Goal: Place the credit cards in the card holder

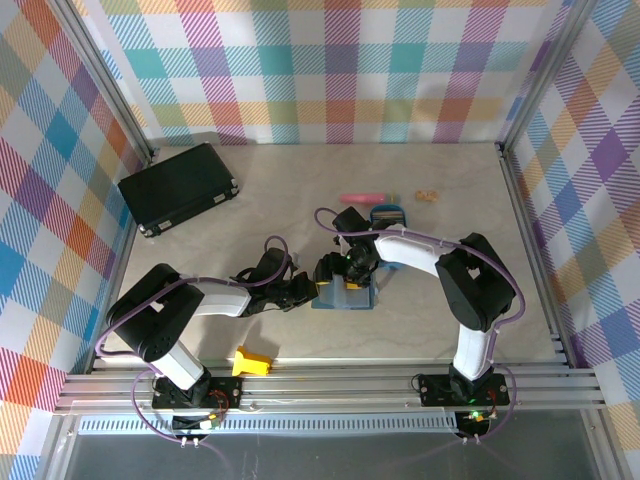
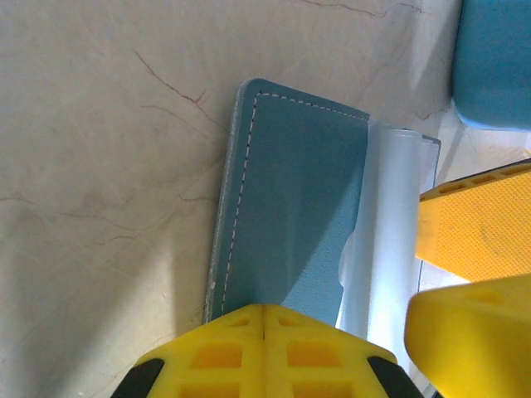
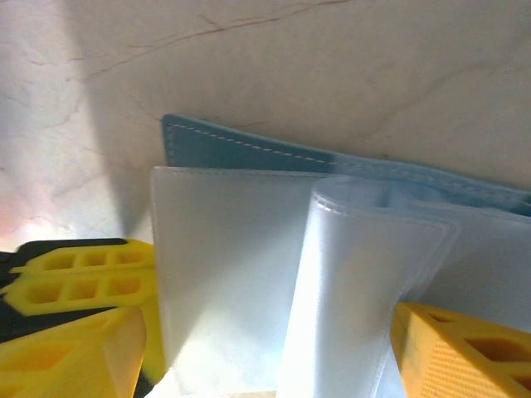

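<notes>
Centrally, left fingers (image 2: 224, 361) tight together at stitched teal card holder (image 2: 290, 207), right fingers (image 3: 465, 352) wide astride glossy sleeves (image 3: 232, 274).

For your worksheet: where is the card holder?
Top view: the card holder lies open on the table, left gripper at its left edge, right gripper over it.

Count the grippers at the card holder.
2. The left gripper, shut, is at the card holder's teal cover. The right gripper, open, straddles its clear sleeves.
</notes>
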Controlling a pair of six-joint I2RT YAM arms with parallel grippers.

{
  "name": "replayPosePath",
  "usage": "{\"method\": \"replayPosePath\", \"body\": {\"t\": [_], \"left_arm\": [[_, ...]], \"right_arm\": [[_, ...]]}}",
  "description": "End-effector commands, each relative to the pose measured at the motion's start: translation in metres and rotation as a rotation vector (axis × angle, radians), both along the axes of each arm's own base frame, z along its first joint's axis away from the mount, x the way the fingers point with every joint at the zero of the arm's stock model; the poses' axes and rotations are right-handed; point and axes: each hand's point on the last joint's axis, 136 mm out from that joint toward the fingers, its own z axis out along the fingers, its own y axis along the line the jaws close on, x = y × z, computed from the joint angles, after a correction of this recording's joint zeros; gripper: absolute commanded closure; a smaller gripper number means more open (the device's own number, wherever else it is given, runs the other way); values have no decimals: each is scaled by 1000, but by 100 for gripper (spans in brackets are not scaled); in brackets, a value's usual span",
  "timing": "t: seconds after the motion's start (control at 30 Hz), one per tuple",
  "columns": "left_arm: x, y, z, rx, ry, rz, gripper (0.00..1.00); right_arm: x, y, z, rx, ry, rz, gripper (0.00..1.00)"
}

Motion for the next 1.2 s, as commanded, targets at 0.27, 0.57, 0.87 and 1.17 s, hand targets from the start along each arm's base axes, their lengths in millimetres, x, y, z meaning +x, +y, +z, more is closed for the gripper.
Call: {"method": "replayPosePath", "body": {"t": [0.27,0.57,0.87,1.17], "left_arm": [[-4,1,5,3,-7,5,100],[-3,9,12,25,-20,20,100],[-4,22,22,58,-40,49,100],[-2,9,51,-18,-147,-28,100]], "right_arm": [[-5,29,36,219,-10,12,24],[-3,39,49,288,-33,22,24],[-1,39,44,275,-34,18,24],[19,0,72,227,-189,-12,27]]}}
